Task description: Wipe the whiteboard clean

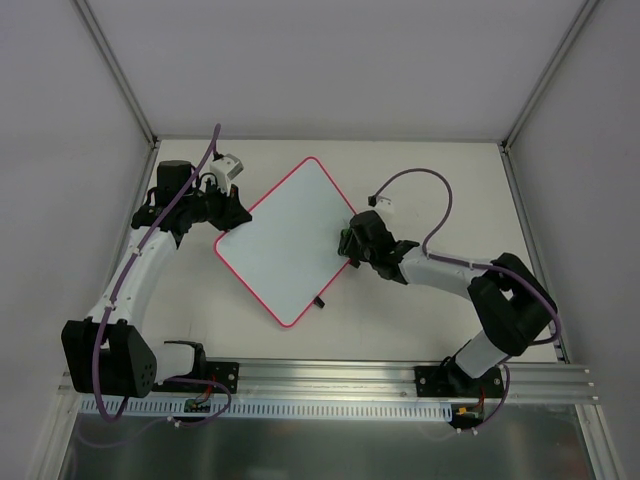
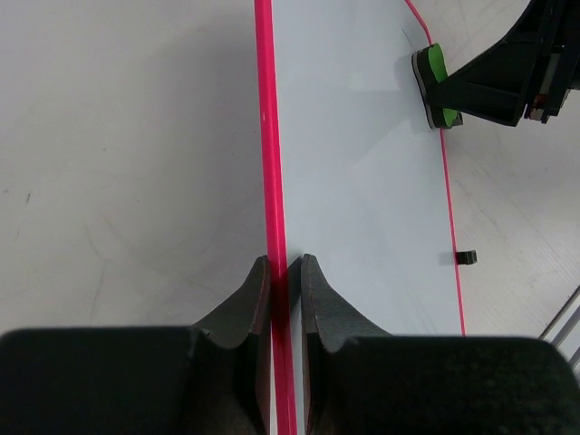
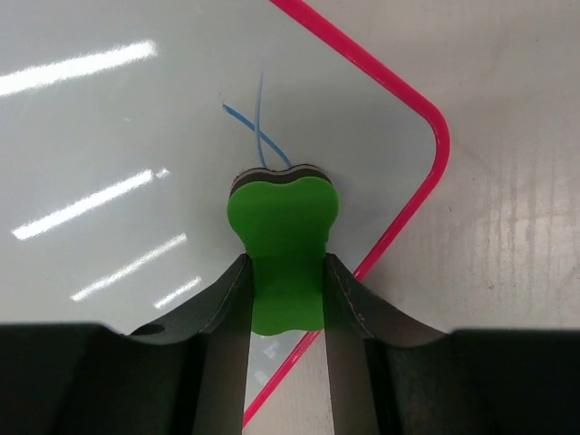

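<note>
The whiteboard [image 1: 285, 238], white with a pink-red rim, is turned like a diamond, its left side raised off the table. My left gripper [image 1: 232, 214] is shut on its left rim [image 2: 275, 217], one finger on each side. My right gripper [image 1: 349, 243] is shut on the green eraser [image 3: 282, 237] and presses it on the board near its right corner. A short blue pen mark [image 3: 254, 127] shows just ahead of the eraser. The eraser also shows in the left wrist view [image 2: 437, 83]. Two small black clips sit on the board's lower right edge.
The white table [image 1: 420, 320] is walled at the back and sides. An aluminium rail [image 1: 330, 378] runs along the near edge with both arm bases. A purple cable [image 1: 425, 195] loops above the right arm.
</note>
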Robot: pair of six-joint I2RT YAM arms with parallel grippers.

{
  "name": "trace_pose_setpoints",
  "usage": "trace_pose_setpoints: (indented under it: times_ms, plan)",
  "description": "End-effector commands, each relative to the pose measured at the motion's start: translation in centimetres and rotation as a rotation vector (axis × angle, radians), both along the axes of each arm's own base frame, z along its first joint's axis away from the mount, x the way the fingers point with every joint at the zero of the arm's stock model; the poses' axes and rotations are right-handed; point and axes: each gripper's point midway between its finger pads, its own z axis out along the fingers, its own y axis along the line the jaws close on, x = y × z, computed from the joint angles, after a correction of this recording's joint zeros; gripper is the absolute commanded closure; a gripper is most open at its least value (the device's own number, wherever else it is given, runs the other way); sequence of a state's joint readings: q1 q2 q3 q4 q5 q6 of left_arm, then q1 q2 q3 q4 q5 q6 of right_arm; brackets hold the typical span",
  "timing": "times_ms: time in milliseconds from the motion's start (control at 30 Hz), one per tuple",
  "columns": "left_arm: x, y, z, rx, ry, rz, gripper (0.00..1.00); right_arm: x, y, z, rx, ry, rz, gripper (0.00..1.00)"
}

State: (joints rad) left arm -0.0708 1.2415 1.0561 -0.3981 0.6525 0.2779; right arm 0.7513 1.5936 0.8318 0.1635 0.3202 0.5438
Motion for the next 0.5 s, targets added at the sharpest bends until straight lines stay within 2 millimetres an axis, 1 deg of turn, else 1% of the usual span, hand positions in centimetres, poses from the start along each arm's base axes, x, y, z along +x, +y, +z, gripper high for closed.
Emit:
trace_pose_setpoints:
  times_ms: [0,33,100,133,200,233,267,367,433,467]
  plan:
    - [-0.7,-0.7,0.5,0.023,-0.064,-0.088,1.0,0.7,1.8,1.8,-0.016,-0.002,0.083,1.0]
    - [-0.7,-0.7,0.6,0.023,-0.069,-0.09,1.0,1.1,2.3,2.8,-0.009,-0.018,0.091,1.0]
    - [-0.7,-0.7,0.7,0.024,-0.07,-0.089,1.0,1.7,3.1,4.0,-0.009,-0.032,0.113,1.0]
    - [-0.7,-0.7,0.7,0.023,-0.068,-0.088,1.0,2.6,4.1,5.9,0.014,-0.061,0.123,1.0]
    - [-0.7,-0.7,0.7,0.024,-0.066,-0.087,1.0,3.4,4.8,6.4,0.012,-0.065,0.132,1.0]
    - [-0.6,-0.7,0.6,0.026,-0.066,-0.084,1.0,3.9,5.4,7.4,0.026,-0.081,0.135,1.0]
    - [-0.6,-0.7,0.5,0.026,-0.065,-0.084,1.0,4.2,5.6,7.0,0.021,-0.074,0.135,1.0]
    - [-0.6,-0.6,0.6,0.03,-0.067,-0.082,1.0,5.0,5.5,6.9,0.011,-0.078,0.114,1.0]
    - [-0.6,-0.5,0.6,0.034,-0.07,-0.077,1.0,5.2,5.0,5.8,0.008,-0.054,0.093,1.0]
    - [-0.6,-0.5,0.6,0.036,-0.071,-0.077,1.0,5.3,4.1,4.8,0.0,-0.033,0.073,1.0]
